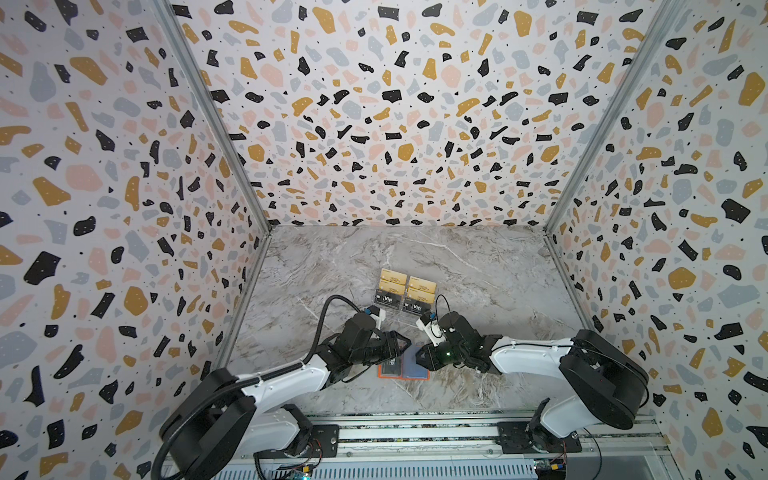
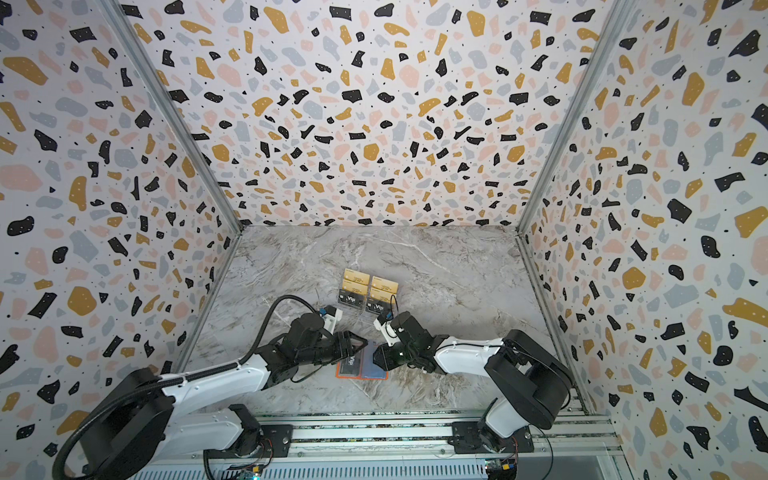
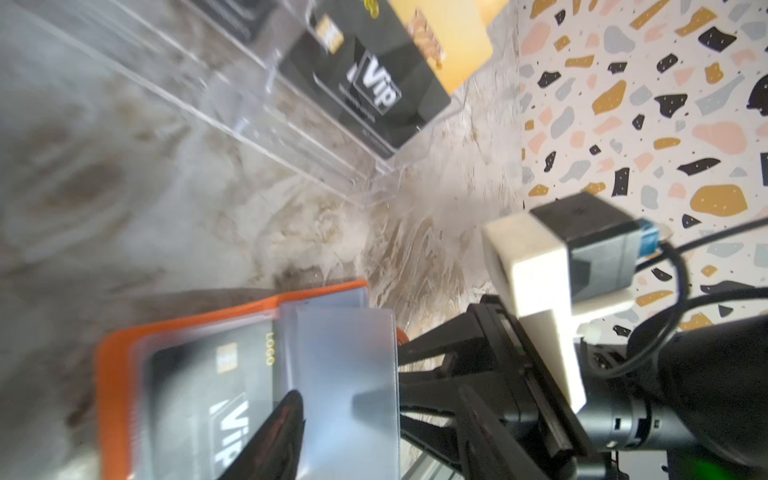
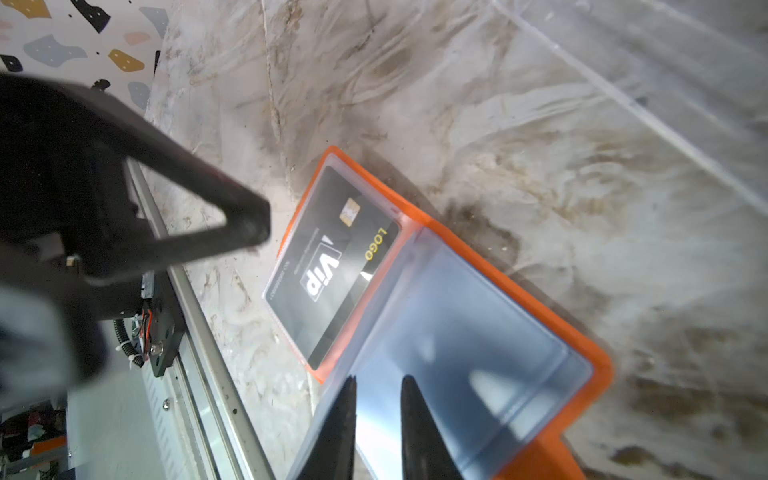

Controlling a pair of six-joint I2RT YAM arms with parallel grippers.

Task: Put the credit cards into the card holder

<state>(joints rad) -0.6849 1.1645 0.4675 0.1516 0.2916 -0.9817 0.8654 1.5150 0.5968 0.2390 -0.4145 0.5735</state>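
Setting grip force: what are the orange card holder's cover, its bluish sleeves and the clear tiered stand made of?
Orange card holder cover: matte, opaque, probably faux leather. Bluish sleeves: thin glossy plastic; black card shows through. Clear tiered stand: likely acrylic, sharp transparent edges.

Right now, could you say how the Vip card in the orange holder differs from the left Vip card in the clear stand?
The holder's card lies flat, sleeved in the orange holder; the stand's card leans tilted in the clear stand. The holder's card is alone; the stand's card has gold cards behind it. Both are black, lettered Vip.
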